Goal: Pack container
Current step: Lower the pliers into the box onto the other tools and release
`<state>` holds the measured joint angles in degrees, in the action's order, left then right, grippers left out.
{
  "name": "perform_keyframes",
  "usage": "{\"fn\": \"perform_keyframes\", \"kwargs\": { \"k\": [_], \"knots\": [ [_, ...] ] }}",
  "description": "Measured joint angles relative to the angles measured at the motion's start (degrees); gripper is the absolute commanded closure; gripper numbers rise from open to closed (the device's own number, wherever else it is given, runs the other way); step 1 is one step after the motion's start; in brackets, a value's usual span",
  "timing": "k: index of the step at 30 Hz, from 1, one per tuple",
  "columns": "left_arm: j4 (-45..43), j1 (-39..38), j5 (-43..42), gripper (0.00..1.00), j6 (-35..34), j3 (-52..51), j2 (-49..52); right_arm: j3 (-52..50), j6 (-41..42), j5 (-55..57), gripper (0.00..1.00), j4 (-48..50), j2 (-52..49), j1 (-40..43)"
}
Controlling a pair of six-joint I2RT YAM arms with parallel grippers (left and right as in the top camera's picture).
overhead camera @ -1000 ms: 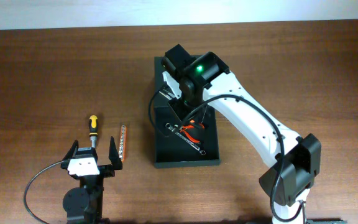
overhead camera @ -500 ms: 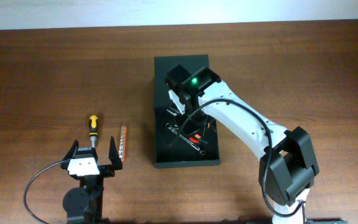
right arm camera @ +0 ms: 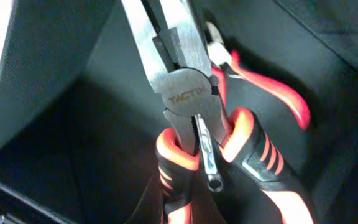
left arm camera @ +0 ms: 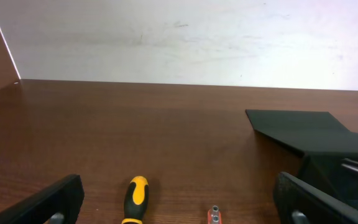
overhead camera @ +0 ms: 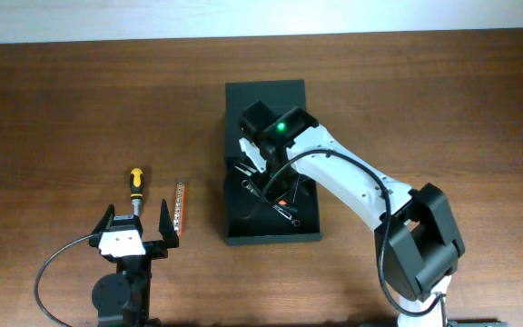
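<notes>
My right gripper is reaching down inside the dark green-black matte rectangular container, which is sitting mid-table with its flap lid lying open on the far side. The jaws are closed on steel pliers with red-and-black handles. A slim steel wrench is lying in the box. My left gripper is resting spread wide, empty, near a yellow-and-black-handled screwdriver and an orange bit strip.
</notes>
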<state>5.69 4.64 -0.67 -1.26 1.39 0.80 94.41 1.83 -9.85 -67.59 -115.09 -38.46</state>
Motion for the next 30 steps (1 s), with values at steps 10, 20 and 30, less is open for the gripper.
{"fn": "perform_keyframes", "kwargs": {
  "k": [10,20,30],
  "knots": [
    [0.02,0.0,0.0,0.01,-0.02,0.0,-0.02,-6.03,-0.35,-0.39,0.96,3.58,-0.04,-1.25],
    [0.0,0.0,0.0,0.01,0.0,0.0,-0.02,-8.5,-0.37,-0.39,0.96,7.45,-0.04,-1.25],
    [0.02,0.0,0.0,0.01,0.0,0.0,0.0,-9.7,-0.35,-0.39,0.96,9.2,-0.07,-1.25]
  ]
}}
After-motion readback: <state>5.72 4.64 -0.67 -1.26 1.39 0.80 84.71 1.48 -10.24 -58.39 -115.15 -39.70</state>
